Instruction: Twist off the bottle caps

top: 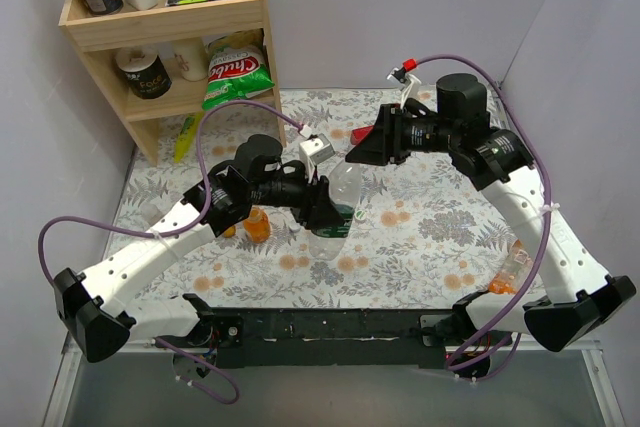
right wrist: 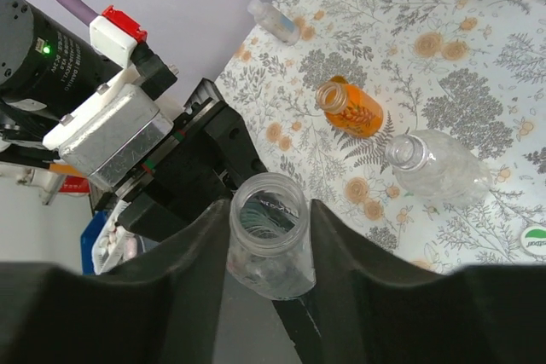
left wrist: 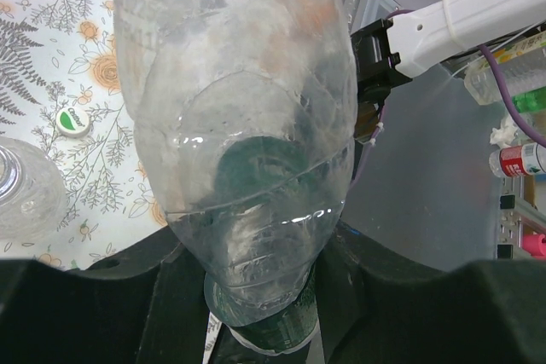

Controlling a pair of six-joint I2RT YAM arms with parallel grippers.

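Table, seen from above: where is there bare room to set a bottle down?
The widest bare cloth lies between the green-labelled bottle and the right arm. A narrower strip runs along the near edge. It is crowded around the left hand, where the short orange bottle sits.

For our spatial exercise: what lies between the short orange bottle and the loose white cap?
A clear, uncapped bottle, shown in the right wrist view.
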